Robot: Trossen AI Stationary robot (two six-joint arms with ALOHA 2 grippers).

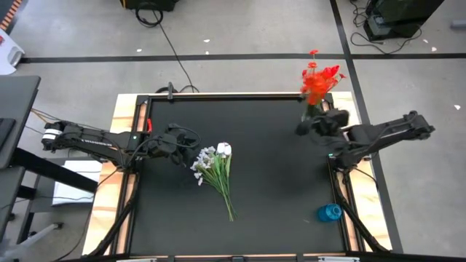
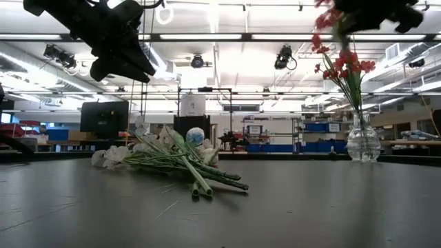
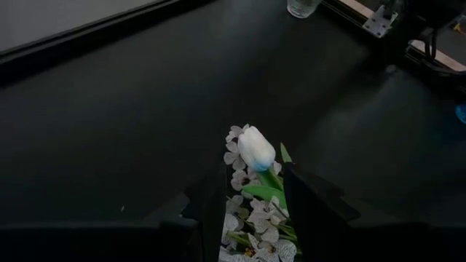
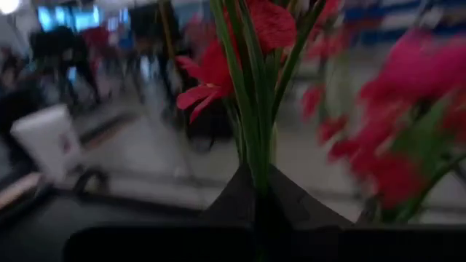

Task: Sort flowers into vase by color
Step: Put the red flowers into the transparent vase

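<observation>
A bunch of white and pale-blue flowers point(image 1: 213, 166) lies on the black table, blooms toward the left arm, stalk ends point(image 2: 200, 187) toward the near edge. My left gripper point(image 3: 255, 171) hovers open above the blooms, and a white tulip point(image 3: 256, 148) shows between its fingers. The red flowers point(image 1: 319, 78) stand in a glass vase point(image 2: 363, 141) at the table's far right corner. My right gripper point(image 4: 256, 180) is shut on their green stalks above the vase. My right gripper pinches a few green stalks point(image 4: 251, 145) of the red flowers between its two fingers, just below the blooms. The fingers come about level from the table's right side and lie across the stalks. The stalks stand upright, and their lower ends point(image 2: 358, 117) reach down into the glass vase.
A blue object point(image 1: 329, 212) sits near the table's near right corner. The raised frame rail point(image 1: 240, 94) runs around the black table top. Bare table lies between the white bunch and the vase. More red blooms point(image 4: 408, 138) stand close beside the right gripper.
</observation>
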